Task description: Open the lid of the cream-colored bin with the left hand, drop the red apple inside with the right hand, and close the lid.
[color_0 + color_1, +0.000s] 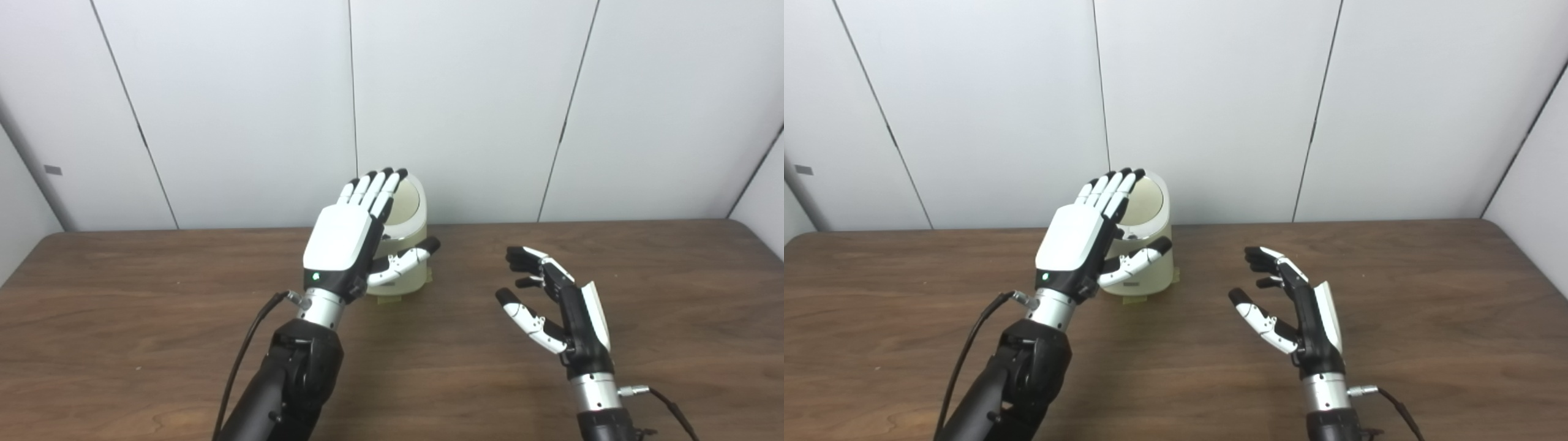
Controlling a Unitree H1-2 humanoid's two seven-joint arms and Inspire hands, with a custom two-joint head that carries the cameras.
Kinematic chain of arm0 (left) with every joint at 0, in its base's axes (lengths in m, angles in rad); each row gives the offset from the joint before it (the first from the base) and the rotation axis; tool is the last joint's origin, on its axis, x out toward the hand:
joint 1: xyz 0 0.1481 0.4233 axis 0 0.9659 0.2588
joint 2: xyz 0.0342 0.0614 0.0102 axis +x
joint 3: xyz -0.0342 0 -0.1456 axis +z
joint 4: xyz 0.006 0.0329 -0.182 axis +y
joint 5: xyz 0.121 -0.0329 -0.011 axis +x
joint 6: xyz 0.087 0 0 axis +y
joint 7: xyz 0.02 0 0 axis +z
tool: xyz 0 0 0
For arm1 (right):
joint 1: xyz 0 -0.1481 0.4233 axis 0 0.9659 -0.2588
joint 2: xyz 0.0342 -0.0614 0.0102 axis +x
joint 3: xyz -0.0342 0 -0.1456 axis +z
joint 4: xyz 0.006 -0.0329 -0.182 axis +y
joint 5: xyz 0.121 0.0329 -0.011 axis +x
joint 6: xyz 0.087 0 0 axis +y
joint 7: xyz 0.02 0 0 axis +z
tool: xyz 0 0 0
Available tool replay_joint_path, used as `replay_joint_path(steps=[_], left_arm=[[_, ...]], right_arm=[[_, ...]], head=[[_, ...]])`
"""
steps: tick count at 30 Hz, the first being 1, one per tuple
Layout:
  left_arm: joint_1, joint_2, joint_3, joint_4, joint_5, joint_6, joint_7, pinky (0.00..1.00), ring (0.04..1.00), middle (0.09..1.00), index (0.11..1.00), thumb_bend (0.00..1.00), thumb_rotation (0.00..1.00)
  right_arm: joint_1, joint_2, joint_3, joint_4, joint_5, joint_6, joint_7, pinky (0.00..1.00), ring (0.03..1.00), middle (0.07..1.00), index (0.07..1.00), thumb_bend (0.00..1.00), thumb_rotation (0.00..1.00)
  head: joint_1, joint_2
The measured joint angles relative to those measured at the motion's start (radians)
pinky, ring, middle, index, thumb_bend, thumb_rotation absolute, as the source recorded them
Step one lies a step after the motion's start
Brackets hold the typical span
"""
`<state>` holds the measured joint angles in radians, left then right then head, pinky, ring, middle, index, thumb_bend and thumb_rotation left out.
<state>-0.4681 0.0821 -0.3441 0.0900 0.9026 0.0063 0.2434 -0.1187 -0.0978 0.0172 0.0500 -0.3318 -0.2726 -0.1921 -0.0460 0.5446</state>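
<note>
The cream-colored bin (pixel 411 269) stands at the back middle of the wooden table (pixel 153 294), near the wall. Its round lid (pixel 406 207) faces the camera and looks closed. My left hand (pixel 352 239) is open, fingers spread flat, raised in front of and partly over the bin; its thumb crosses the bin's front. My right hand (pixel 551 300) is open and empty, palm turned left, hovering over the table to the right of the bin. No red apple shows in either view. The bin also shows in the right eye view (pixel 1151 269).
White wall panels (pixel 465 110) stand close behind the table's back edge. Bits of yellow tape (pixel 387 299) lie at the bin's foot. A black cable (pixel 245 355) runs along my left forearm.
</note>
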Motion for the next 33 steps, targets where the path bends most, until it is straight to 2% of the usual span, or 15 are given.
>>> replay_joint_path(steps=[2,6,8,11,14,16,17,18,21,24,27,30,33], left_arm=[[0.001,-0.002,0.018,0.0,-0.023,-0.031,0.025,1.0,1.0,1.0,1.0,0.56,1.0],[0.02,-0.009,0.075,-0.021,-0.145,-0.103,0.042,1.0,1.0,1.0,1.0,0.5,1.0],[0.054,-0.023,0.113,-0.055,-0.269,-0.147,0.031,1.0,1.0,1.0,1.0,0.44,1.0],[0.125,-0.046,0.163,-0.084,-0.471,-0.218,0.009,0.85,0.901,0.907,0.908,0.28,1.0],[0.208,-0.051,0.228,-0.085,-0.687,-0.252,-0.046,0.78,0.851,0.866,0.865,0.22,1.0],[0.247,-0.041,0.273,-0.085,-0.781,-0.255,-0.067,0.78,0.845,0.859,0.854,0.21,1.0],[0.258,-0.036,0.291,-0.085,-0.811,-0.255,-0.078,0.78,0.844,0.86,0.85,0.21,0.96],[0.266,-0.028,0.306,-0.084,-0.838,-0.256,-0.089,0.79,0.842,0.855,0.84,0.22,0.89],[0.285,-0.009,0.342,-0.084,-0.921,-0.27,-0.127,0.79,0.825,0.823,0.815,0.22,0.77],[0.314,-0.007,0.365,-0.078,-0.964,-0.304,-0.15,0.78,0.813,0.809,0.804,0.22,0.67],[0.342,-0.006,0.384,-0.059,-0.978,-0.325,-0.171,0.75,0.798,0.8,0.796,0.21,0.67],[0.367,0.001,0.405,-0.048,-0.978,-0.345,-0.178,0.77,0.799,0.81,0.809,0.22,0.7],[0.369,0.01,0.416,-0.044,-0.976,-0.363,-0.181,0.77,0.806,0.817,0.813,0.2,0.73]], right_arm=[[0.0,0.0,0.0,0.0,-0.001,0.001,0.0,0.62,0.729,0.745,0.747,0.38,0.56],[0.0,0.0,0.0,0.0,-0.003,0.011,0.001,0.62,0.727,0.743,0.746,0.37,0.56],[0.0,0.0,0.001,0.0,-0.005,0.011,0.001,0.61,0.723,0.741,0.742,0.36,0.56],[0.0,0.0,0.0,0.0,-0.005,0.012,0.001,0.63,0.735,0.758,0.761,0.32,0.56],[0.0,0.002,0.0,0.0,-0.004,0.01,-0.001,0.65,0.756,0.773,0.77,0.27,0.57],[0.001,0.002,-0.002,0.0,-0.005,0.01,-0.003,0.66,0.767,0.78,0.774,0.24,0.56],[0.002,0.003,-0.003,0.0,-0.004,0.01,-0.004,0.66,0.772,0.783,0.774,0.23,0.54],[0.003,0.004,-0.006,0.0,-0.001,0.01,-0.004,0.67,0.775,0.785,0.772,0.23,0.52],[0.003,0.015,-0.016,0.0,0.032,0.003,-0.005,0.66,0.769,0.781,0.762,0.22,0.39],[0.003,0.026,-0.029,0.001,0.053,-0.004,-0.012,0.65,0.76,0.773,0.751,0.21,0.34],[0.003,0.029,-0.034,0.001,0.055,-0.003,-0.015,0.64,0.747,0.763,0.732,0.22,0.31],[0.005,0.033,-0.043,0.001,0.072,-0.001,-0.015,0.64,0.736,0.756,0.725,0.23,0.36],[0.006,0.034,-0.046,0.002,0.082,0.003,-0.014,0.65,0.741,0.757,0.726,0.22,0.36]], head=[[0.0,-0.002],[-0.005,-0.003],[-0.006,0.0],[-0.008,-0.002],[-0.011,-0.002],[-0.014,-0.002],[-0.017,-0.002],[-0.02,0.002],[-0.015,0.003],[-0.012,0.003],[-0.011,0.002],[-0.009,-0.002],[-0.011,-0.003]])
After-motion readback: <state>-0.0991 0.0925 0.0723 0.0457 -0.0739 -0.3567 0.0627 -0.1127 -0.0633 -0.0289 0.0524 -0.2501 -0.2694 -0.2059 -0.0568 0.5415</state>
